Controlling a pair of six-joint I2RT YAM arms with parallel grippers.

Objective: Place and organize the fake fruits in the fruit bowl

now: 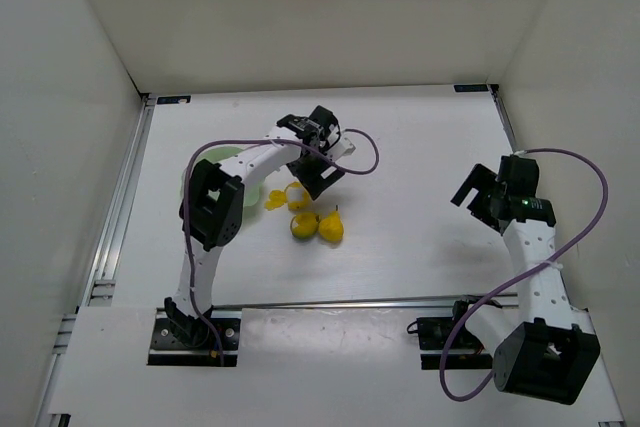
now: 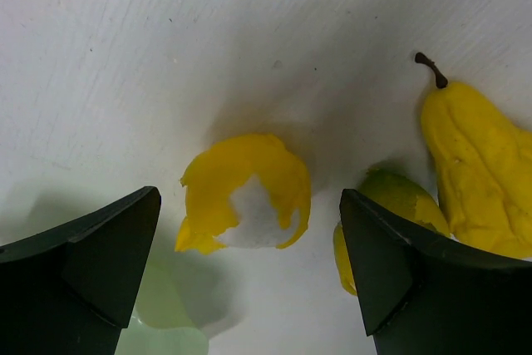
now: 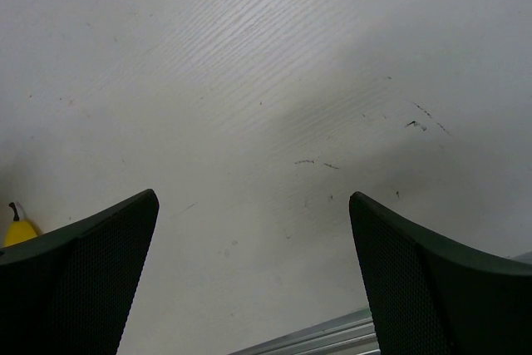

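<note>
Three fake fruits lie together on the white table. The peeled one [image 1: 292, 197] [image 2: 249, 201] shows white flesh, and my left gripper [image 1: 310, 183] [image 2: 249, 195] hovers open just above it, a finger on either side, touching nothing. Nearer to me lie the round yellow-green fruit [image 1: 304, 226] [image 2: 397, 199] and the pear [image 1: 331, 227] [image 2: 478, 172] with its dark stem. The pale green fruit bowl [image 1: 214, 158] [image 2: 162, 326] sits left of the fruits, mostly hidden under the left arm. My right gripper [image 1: 478, 193] [image 3: 252, 198] hangs open and empty over bare table at the right.
An aluminium rail [image 1: 350, 302] [image 3: 316, 334] runs across the near side, in front of the arm bases. White walls enclose the table on the left, back and right. The pear's tip [image 3: 17, 229] peeks in at the left edge of the right wrist view.
</note>
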